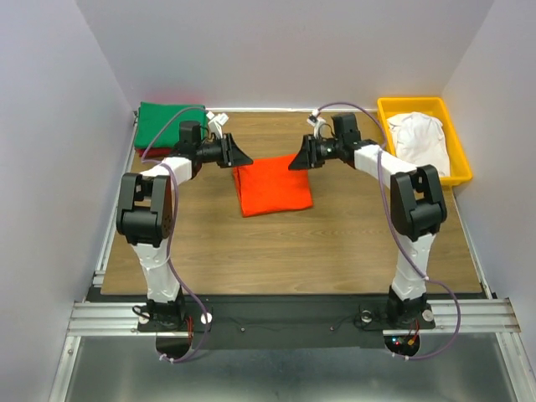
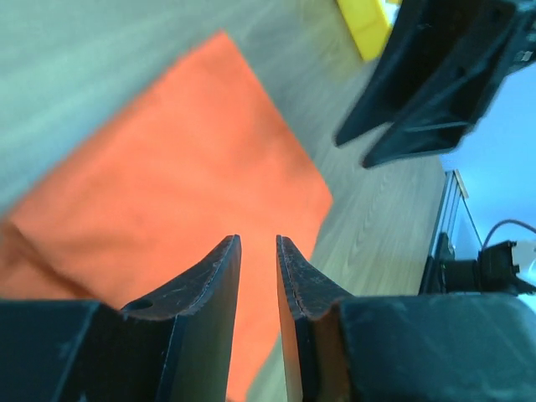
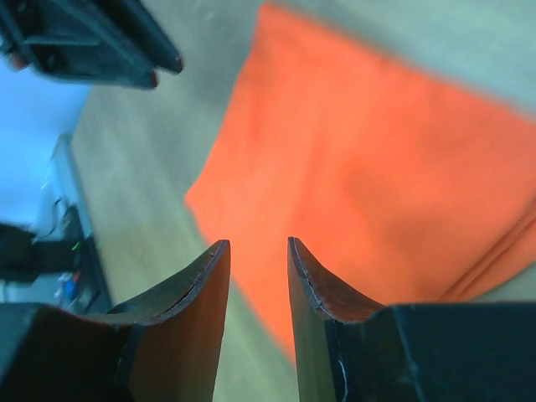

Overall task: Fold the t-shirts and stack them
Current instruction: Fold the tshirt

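Symmetrically, both arms bend inward above the orange t-shirt's far edge, jaws slightly apart and empty

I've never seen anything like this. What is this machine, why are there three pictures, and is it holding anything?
These are two robot arms bolted at the near edge of a wooden table, each ending in a two-finger gripper. The wide picture comes from a fixed camera above and behind them. The other two come from small cameras on the wrists, so the dark prongs at the bottom are each arm's own fingers: the left gripper and the right gripper. In the middle lies a folded orange t-shirt, with a gripper near each of its far corners. A folded green t-shirt sits in the far left corner, and a crumpled white t-shirt lies in a yellow tray at far right. Both grippers stand slightly open with nothing between the fingers, so nothing is held.
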Controlling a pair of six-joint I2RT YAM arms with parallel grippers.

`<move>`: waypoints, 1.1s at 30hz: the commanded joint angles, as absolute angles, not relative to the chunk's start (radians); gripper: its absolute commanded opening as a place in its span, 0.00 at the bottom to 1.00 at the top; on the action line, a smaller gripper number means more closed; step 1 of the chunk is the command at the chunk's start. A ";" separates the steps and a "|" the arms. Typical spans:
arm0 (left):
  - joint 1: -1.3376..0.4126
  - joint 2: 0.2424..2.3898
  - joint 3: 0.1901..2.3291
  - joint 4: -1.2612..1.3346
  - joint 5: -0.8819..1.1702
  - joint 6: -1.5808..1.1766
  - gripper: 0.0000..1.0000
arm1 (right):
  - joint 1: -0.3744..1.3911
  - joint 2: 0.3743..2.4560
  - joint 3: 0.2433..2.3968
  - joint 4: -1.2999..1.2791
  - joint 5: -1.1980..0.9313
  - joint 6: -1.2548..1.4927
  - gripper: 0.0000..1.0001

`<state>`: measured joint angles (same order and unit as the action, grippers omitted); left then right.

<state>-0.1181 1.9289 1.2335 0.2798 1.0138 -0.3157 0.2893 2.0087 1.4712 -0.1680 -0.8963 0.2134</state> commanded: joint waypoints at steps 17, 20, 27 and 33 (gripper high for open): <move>-0.008 2.160 1.491 0.296 0.979 -0.339 0.38 | 0.212 2.257 1.678 -0.011 -0.753 0.222 0.47; -0.008 1.919 1.409 0.273 0.982 -0.244 0.47 | 0.225 2.145 1.672 -0.018 -0.838 0.221 0.51; 0.070 1.513 1.243 0.146 0.789 -0.089 0.76 | 0.395 1.900 1.542 -0.175 -0.540 -0.042 0.52; 0.179 1.290 1.129 0.016 0.735 -0.135 0.96 | 0.681 1.836 1.421 -0.196 -0.186 -0.235 0.51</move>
<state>0.1509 1.2999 1.2030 0.1635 0.8009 -0.1440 0.5335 1.8290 1.4822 -0.1352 -0.4473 -0.0570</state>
